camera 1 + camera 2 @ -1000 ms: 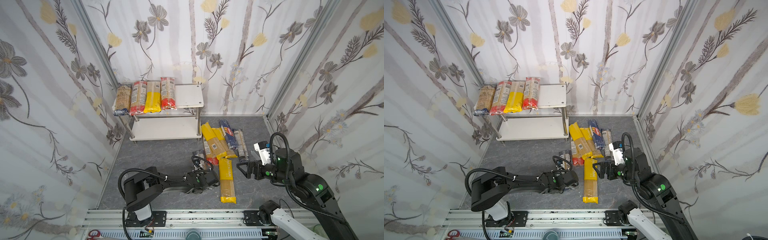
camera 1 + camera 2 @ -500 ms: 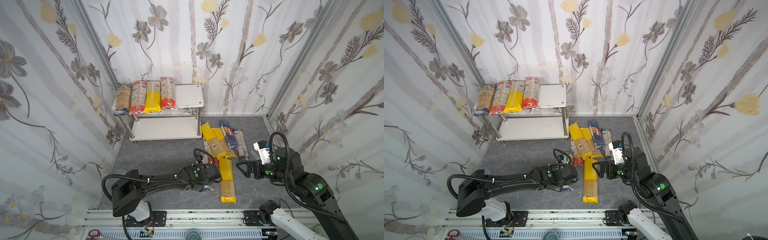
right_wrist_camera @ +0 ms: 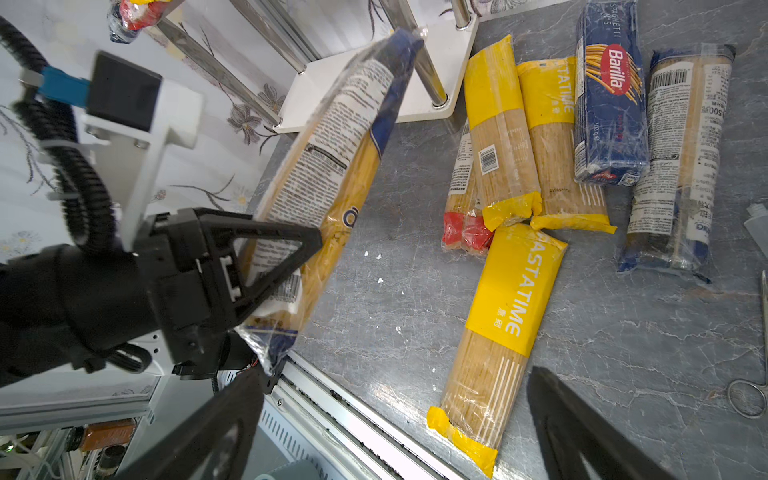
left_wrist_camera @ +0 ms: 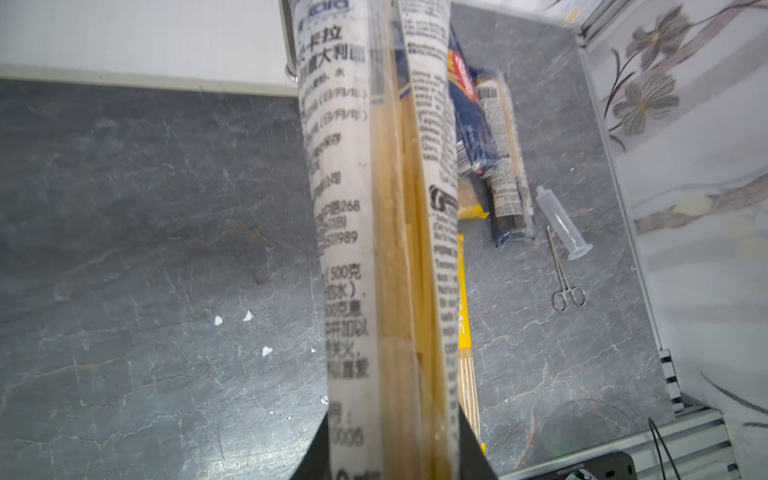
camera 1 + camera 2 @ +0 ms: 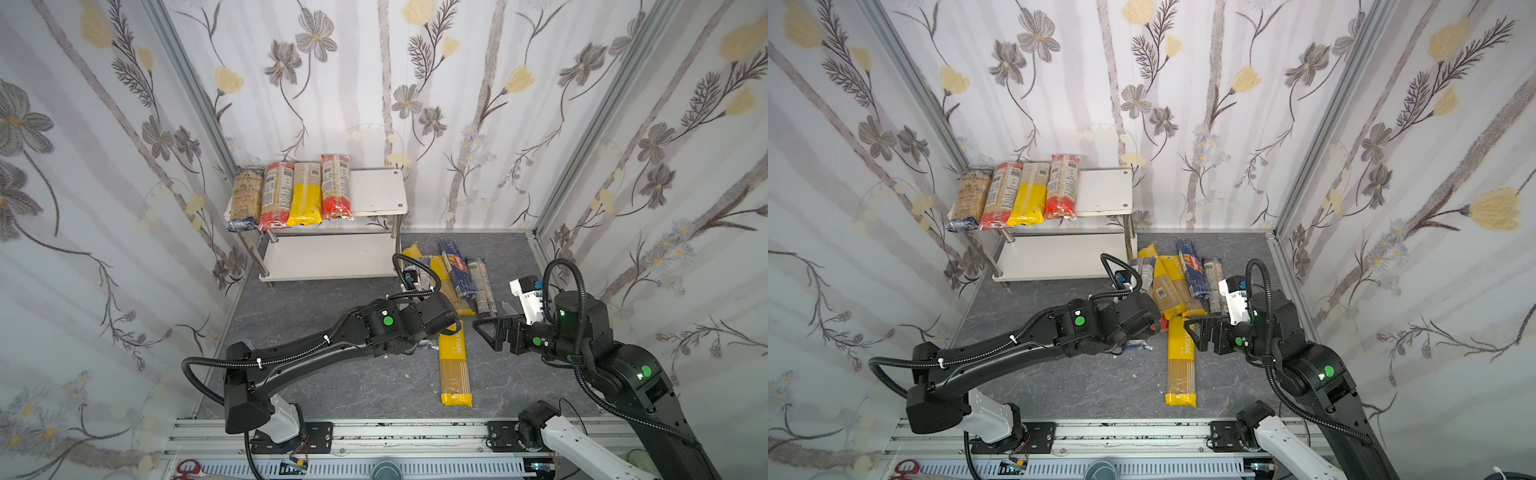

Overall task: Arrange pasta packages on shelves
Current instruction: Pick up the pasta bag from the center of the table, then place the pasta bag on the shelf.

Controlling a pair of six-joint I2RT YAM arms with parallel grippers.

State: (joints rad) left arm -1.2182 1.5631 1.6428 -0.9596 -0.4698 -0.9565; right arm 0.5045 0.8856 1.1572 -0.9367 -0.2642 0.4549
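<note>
The shelves are standing at the back, with four pasta packages lying side by side on the top board. More packets are lying on the floor beside the shelves. The left gripper is squeezing a blue-ended packet, holding it up off the floor. The right gripper is hanging nearby, fingers wide apart.

Left arm and right arm are both matte black, glowing green dots on the joints, ribbed black cables zip-tied on, chunky white bases, white wrist camera mounts. Fingers are hollow black triangles.
</note>
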